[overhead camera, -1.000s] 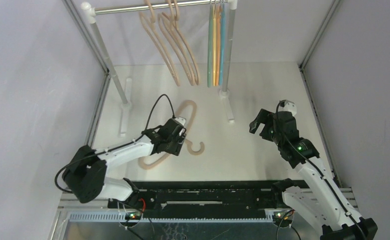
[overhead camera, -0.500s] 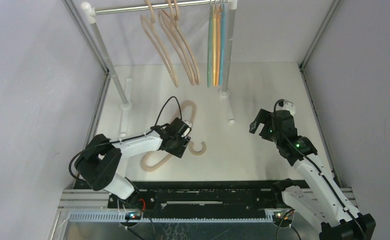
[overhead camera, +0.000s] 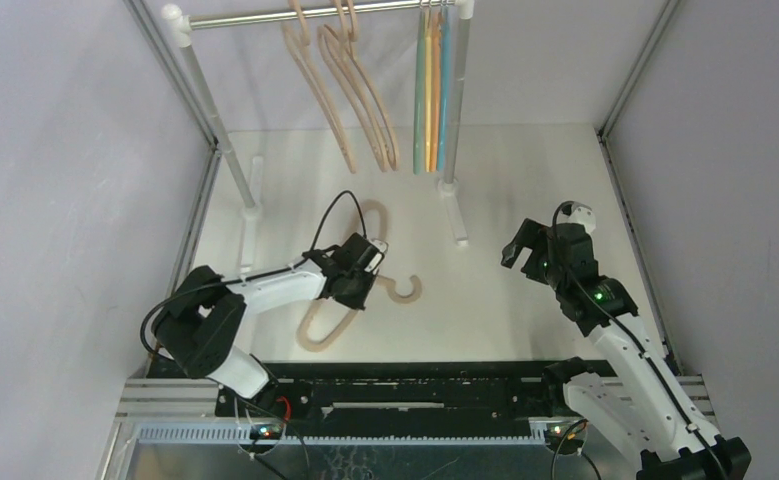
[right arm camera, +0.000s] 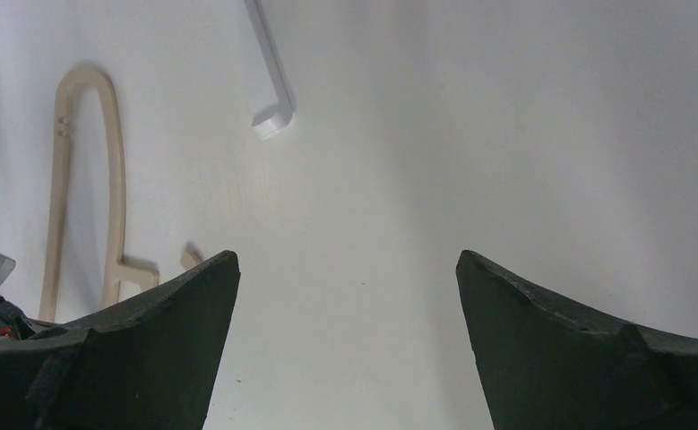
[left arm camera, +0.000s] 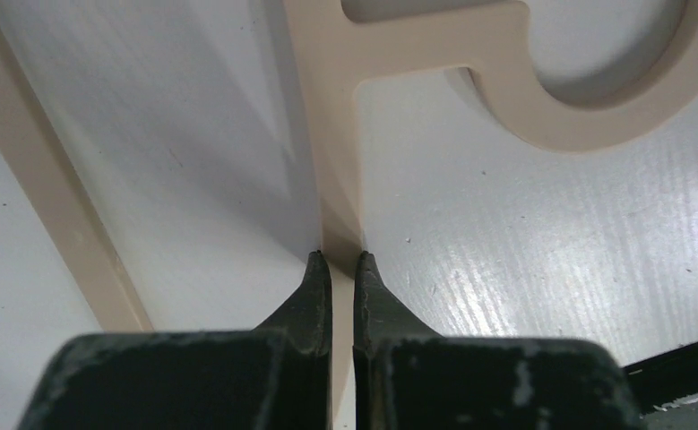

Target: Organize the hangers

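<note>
The white table (overhead camera: 525, 190) is the biggest thing here, and both arms reach out over it. At the far end stands a metal rail (overhead camera: 255, 15) on white posts. Three beige hangers (overhead camera: 360, 90) hang from the rail near its middle. A bunch of thin hangers (overhead camera: 430, 90) in green, orange and blue hangs at its right end, close against the right post (they are packed too tight to count).

One loose beige hanger (left arm camera: 336, 134) lies flat on the table, left of the middle, with its hook pointing right. The left gripper (left arm camera: 338, 258) is down on it. Its two fingers are pinched almost together on the hanger's long straight bar, a little past where the neck joins it, with only the beige strip between them.

The right gripper (right arm camera: 347, 260) is well apart from that hanger, over the right side of the table. Its fingers are spread wide and it holds nothing.
</note>
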Robot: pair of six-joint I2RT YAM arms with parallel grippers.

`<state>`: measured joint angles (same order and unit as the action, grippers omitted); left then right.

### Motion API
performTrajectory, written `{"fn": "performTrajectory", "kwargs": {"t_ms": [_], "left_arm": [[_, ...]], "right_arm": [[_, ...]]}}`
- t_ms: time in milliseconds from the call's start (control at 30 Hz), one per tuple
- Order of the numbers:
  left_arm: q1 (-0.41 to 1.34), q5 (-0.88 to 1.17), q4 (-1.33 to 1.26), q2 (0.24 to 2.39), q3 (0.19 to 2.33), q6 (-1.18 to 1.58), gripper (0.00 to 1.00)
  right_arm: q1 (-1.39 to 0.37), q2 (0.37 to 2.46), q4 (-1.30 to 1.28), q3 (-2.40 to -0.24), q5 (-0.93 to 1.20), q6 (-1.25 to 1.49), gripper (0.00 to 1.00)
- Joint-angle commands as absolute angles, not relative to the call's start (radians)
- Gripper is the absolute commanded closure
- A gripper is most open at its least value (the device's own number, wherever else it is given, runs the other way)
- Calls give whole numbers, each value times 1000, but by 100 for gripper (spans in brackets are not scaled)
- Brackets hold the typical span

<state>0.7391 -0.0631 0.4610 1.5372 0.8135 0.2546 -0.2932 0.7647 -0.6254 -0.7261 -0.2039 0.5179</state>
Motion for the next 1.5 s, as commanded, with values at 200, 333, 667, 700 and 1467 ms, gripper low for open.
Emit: {"fn": "performTrajectory", "kwargs": {"t_ms": [200, 333, 667, 700, 1467], "left_arm": [[736, -8, 443, 1325, 907, 351, 100], [726, 6, 447, 1274, 921, 401, 100], [521, 87, 408, 943, 757, 513, 100], [497, 102, 412, 911, 749, 516, 100], [318, 327, 471, 642, 941, 571, 100]], "right_arm": [[-285, 760, -587, -720, -199, 504, 0], [-286, 768, -579, -718, -195, 499, 0], [-294, 772, -562, -718, -171, 506, 0], [-296, 773, -560, -719, -171, 506, 0], [-315, 794, -574, -743, -195, 506, 0]]}}
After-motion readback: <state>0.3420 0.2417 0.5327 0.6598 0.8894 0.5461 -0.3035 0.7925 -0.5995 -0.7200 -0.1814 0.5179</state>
